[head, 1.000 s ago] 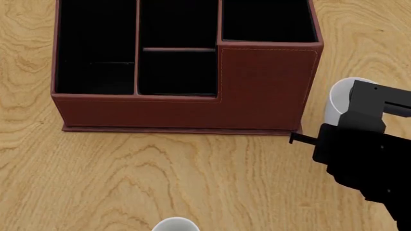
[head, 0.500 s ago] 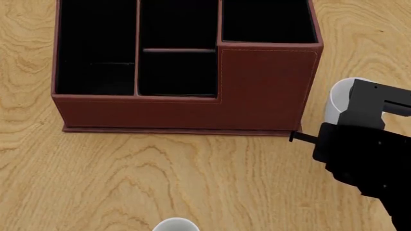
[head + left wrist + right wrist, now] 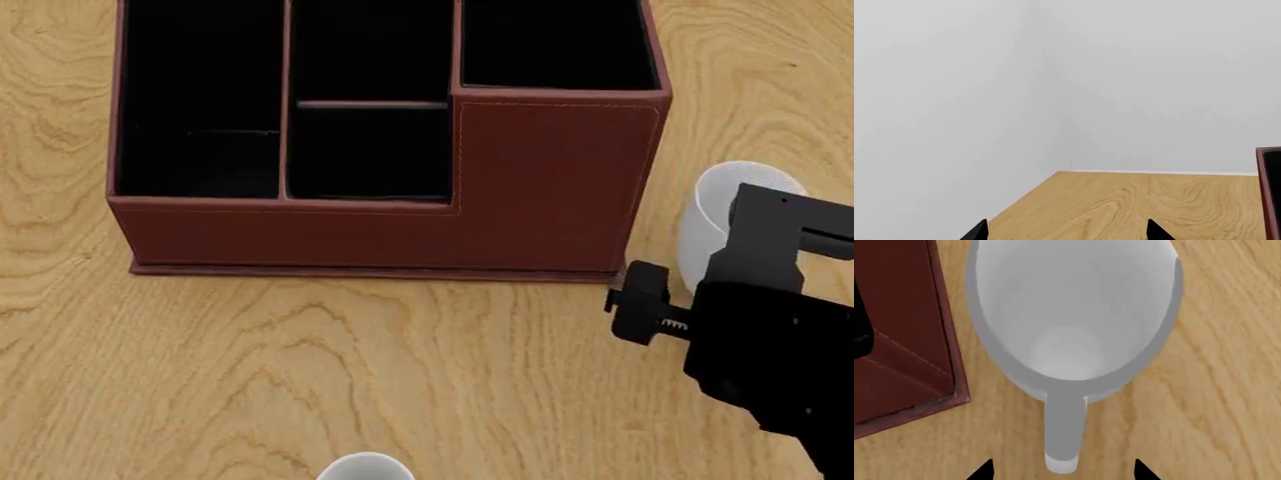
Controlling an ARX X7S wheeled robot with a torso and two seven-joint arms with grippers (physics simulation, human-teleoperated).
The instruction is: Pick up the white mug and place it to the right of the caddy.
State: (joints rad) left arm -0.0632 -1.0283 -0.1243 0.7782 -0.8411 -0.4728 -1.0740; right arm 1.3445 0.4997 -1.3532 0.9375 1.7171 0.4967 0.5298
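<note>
The white mug (image 3: 711, 226) stands upright on the wooden table just right of the caddy (image 3: 400, 150), partly hidden by my right gripper (image 3: 771, 232). In the right wrist view the mug (image 3: 1074, 315) is seen from above, with its loop handle (image 3: 1064, 430) pointing toward my right gripper (image 3: 1062, 474). The jaws are open, one on each side of the handle's end and not touching it. The caddy's corner (image 3: 901, 355) lies beside the mug. My left gripper (image 3: 1067, 235) is open and empty above bare table.
A white round rim (image 3: 364, 467) of another object shows at the head view's bottom edge. The caddy's edge (image 3: 1271, 190) shows in the left wrist view, with white walls behind the table's far edge (image 3: 1154, 173).
My right gripper's jaws have spread apart, with one jaw block now sticking out toward the caddy. More of the white mug shows. The left arm has not visibly moved.
</note>
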